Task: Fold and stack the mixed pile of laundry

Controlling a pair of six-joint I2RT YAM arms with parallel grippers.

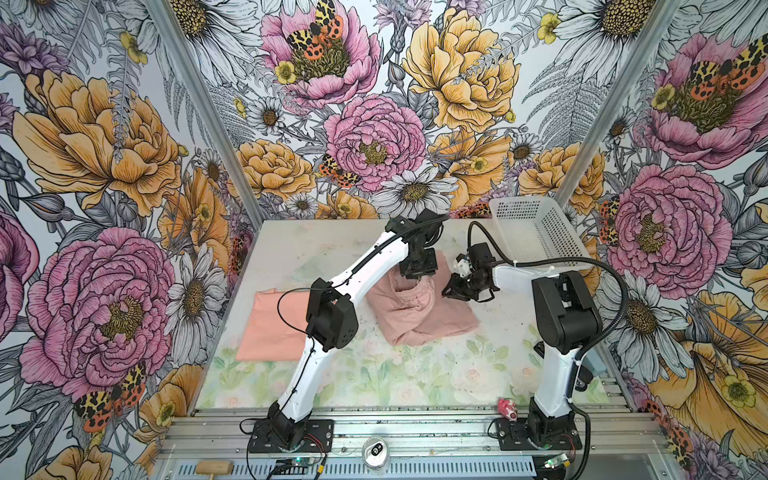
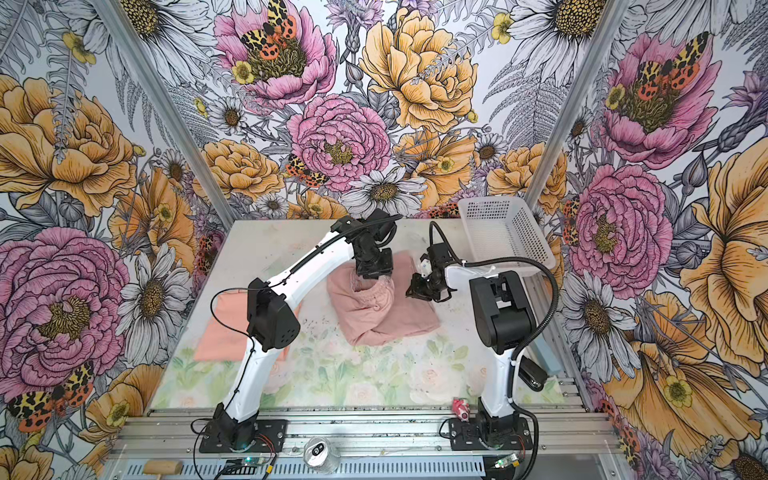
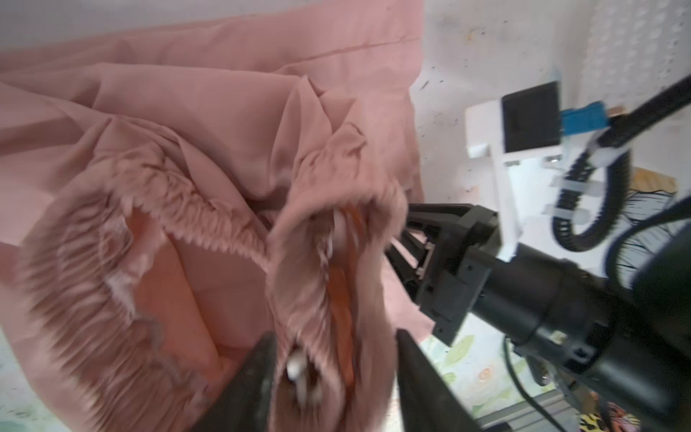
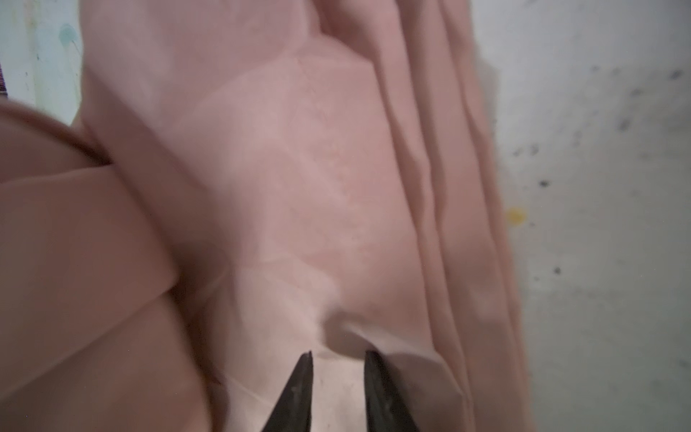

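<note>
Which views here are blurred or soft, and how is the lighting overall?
Both top views: sharp, evenly lit, wide-angle bending at the walls. Left wrist view: motion smear on the pink garment at the left pincer. Right wrist view: soft throughout, too close to focus.

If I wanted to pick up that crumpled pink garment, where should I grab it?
Probably the gathered band of the dusty-pink garment, from straight above: it stands up as an open ruffled loop, so a pinch can straddle its edge. The flat folds beside it hug the table.
</note>
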